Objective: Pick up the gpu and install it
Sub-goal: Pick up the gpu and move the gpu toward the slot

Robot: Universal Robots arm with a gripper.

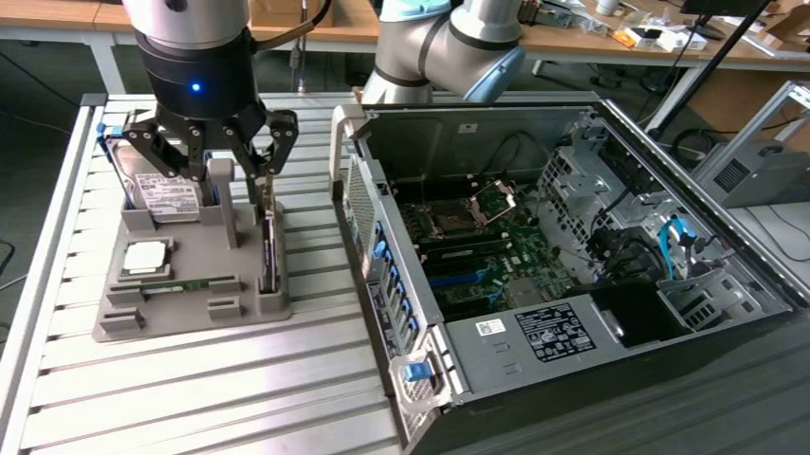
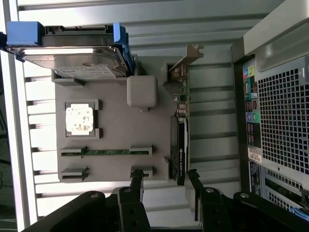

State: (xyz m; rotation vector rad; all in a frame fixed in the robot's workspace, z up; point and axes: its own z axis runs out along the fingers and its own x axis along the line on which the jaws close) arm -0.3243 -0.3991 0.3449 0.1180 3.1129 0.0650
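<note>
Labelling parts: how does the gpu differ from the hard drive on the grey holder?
The gpu is thin and dark; the hard drive is thicker and silver. The gpu ends in a metal bracket; the hard drive sits in a blue frame. Both rest in the grey holder.

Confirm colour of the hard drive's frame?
Blue. The frame around the hard drive shows best in the wrist view.

A slatted metal bench [image 1: 190,398] carries two things in the exterior view. A grey plastic tray [image 1: 190,318] sits flat on the slats at about nine o'clock, and an open computer case [image 1: 462,137] lies just beside it, from the centre out to three o'clock.
</note>
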